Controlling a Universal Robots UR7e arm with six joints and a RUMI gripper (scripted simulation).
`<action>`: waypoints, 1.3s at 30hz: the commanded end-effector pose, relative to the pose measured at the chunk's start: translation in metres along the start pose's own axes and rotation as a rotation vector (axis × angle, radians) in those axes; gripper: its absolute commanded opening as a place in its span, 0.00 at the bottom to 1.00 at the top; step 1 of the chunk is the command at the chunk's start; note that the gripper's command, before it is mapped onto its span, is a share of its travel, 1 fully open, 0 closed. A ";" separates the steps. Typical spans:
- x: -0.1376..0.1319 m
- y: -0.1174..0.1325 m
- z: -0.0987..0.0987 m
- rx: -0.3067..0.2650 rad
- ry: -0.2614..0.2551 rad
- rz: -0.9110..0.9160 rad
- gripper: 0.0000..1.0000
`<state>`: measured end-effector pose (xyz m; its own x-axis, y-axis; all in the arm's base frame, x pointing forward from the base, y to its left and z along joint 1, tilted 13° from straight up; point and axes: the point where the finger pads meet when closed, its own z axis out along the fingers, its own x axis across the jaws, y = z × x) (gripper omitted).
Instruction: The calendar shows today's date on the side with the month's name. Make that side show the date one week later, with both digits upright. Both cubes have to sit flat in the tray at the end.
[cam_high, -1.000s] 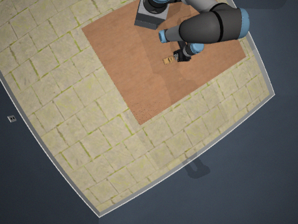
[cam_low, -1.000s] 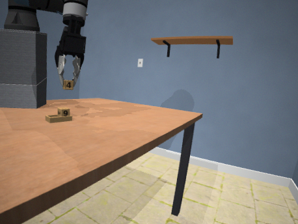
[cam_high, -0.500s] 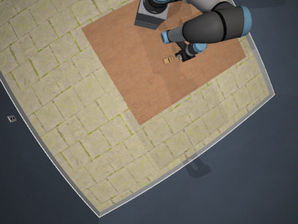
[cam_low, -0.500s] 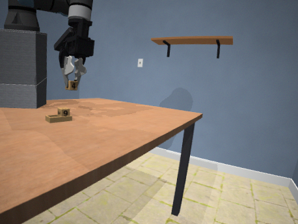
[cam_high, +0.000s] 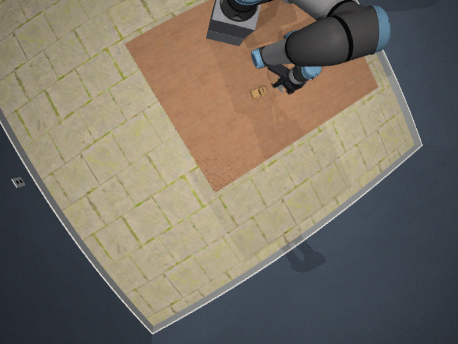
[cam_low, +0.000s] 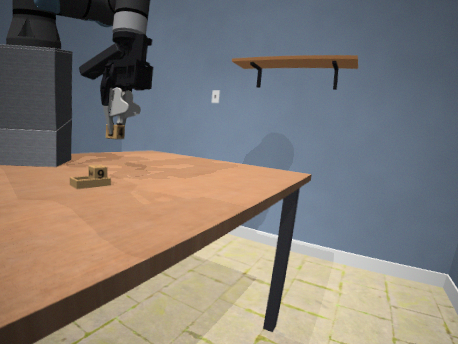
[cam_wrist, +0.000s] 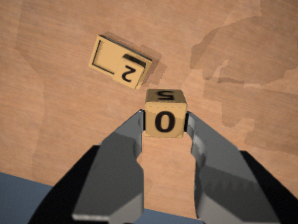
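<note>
My gripper (cam_high: 278, 86) (cam_low: 115, 129) (cam_wrist: 163, 112) is shut on a wooden cube (cam_low: 119, 132) (cam_wrist: 165, 131), held in the air above the table. In the wrist view this cube shows a 0 towards the camera and a 5 on the adjoining face. The small wooden tray (cam_high: 254, 94) (cam_low: 79, 184) (cam_wrist: 106, 56) lies on the table, turned at a slant in the wrist view. The other cube (cam_low: 99, 172) (cam_wrist: 129, 71) sits in one end of it, with a 2 on top and a 9 on a side. The other end is empty. No month's name is readable.
The wooden table top (cam_high: 200, 100) (cam_low: 165, 200) (cam_wrist: 45, 115) carries the tray and the arm's grey base block (cam_high: 230, 27) (cam_low: 35, 105). A wall shelf (cam_low: 295, 62) hangs at the back, well away from the gripper.
</note>
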<state>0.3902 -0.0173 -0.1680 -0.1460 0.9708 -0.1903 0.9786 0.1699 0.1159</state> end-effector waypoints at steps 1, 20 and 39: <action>0.005 0.004 0.001 -0.002 0.004 -0.162 0.11; 0.022 0.014 0.001 -0.004 0.001 -0.626 0.11; 0.039 0.025 0.002 -0.004 -0.003 -1.037 0.11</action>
<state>0.4066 0.0195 -0.1733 -0.8666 0.4520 -0.2115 0.4765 0.8754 -0.0817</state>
